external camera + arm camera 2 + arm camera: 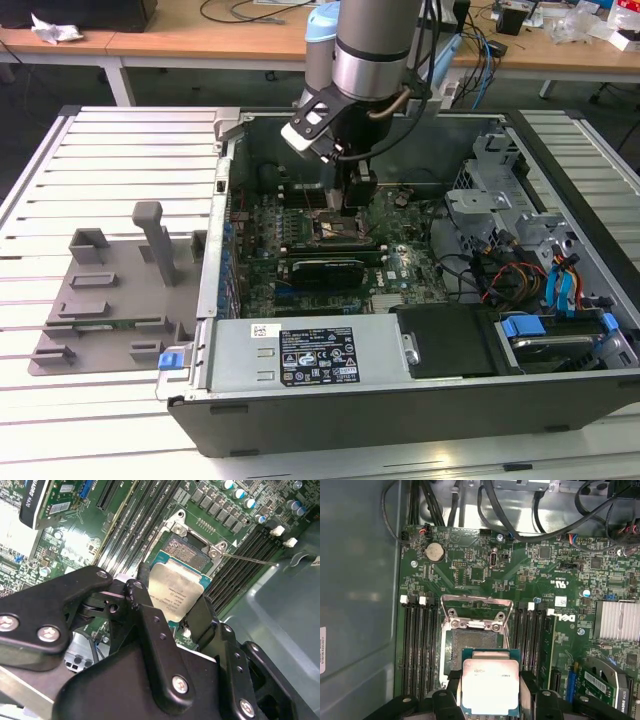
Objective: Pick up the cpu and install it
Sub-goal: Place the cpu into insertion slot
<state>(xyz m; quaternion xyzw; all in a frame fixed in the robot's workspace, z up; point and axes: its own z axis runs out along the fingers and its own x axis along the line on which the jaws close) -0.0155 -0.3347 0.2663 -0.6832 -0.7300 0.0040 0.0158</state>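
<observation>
— Black fingers (202,620) sit closest to the lens in the second wrist view. What is between them?

— It's the chip (177,591), silvery top facing up. The claw (172,599) pinches it by two opposite edges. The first wrist view shows the same grip, with the claw (490,682) closed on the chip (490,687).

— Where is the chip, then?

— It is inside the open computer case (400,400), low over the green board (480,575). It overlaps one edge of the socket (472,640), whose metal frame (476,602) is swung up and open. The dark contact field is mostly uncovered.

— Is it touching the socket?

— I cannot tell. It looks very near, well off the middle.

— What flanks the socket?

— Rows of long black memory slots (417,645) lie on either side of it. A round coin battery (435,552) lies further along the board.

— And from outside?

— The arm (370,50) reaches straight down into the case, with the claw (345,195) just above the socket (335,228). A grey tray (110,300) lies on the slatted table (120,150) at the exterior view's left, well apart from the claw.
</observation>
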